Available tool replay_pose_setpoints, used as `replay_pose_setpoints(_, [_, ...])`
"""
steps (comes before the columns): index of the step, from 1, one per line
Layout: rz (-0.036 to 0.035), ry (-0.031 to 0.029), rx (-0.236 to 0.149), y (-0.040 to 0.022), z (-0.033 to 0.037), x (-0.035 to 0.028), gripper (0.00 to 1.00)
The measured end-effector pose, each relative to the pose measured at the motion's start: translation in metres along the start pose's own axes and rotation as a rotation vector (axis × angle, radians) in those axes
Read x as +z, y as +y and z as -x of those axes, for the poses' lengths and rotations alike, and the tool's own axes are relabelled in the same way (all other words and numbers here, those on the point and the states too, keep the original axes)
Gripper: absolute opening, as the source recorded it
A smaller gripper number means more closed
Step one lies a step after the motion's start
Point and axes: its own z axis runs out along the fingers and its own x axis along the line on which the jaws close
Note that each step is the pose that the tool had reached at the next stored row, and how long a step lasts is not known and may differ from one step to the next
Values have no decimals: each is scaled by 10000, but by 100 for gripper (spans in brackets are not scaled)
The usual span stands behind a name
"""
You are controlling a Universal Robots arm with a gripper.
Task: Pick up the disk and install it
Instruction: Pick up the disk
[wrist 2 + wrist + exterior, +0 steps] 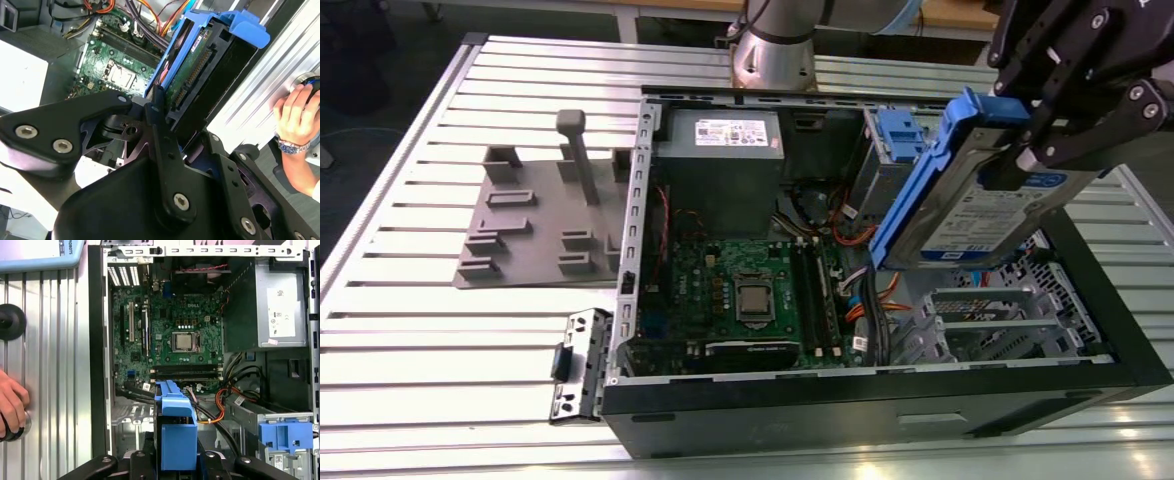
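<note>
Gripper (1030, 150): clamped on disk (958, 175), held tilted above open computer case (854, 412).
Exterior view: disk label (998, 218).
Second wrist view: disk connector edge (192, 75); 1 hand (295, 112) off to gripper's side.
First wrist view: motherboard (170, 320) beneath gripper.

Bright, probably overhead light; glare on the table (440, 370), dim computer case (854, 405) interior.

A ribbed silver worktop (440, 340) gleams brightly along its near edge. Dark floor (367, 130) shows past it on the exterior view's left.
</note>
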Motion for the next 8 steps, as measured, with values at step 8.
replay_pose_setpoints(8, [16, 0, 46, -150, -4, 51, 36])
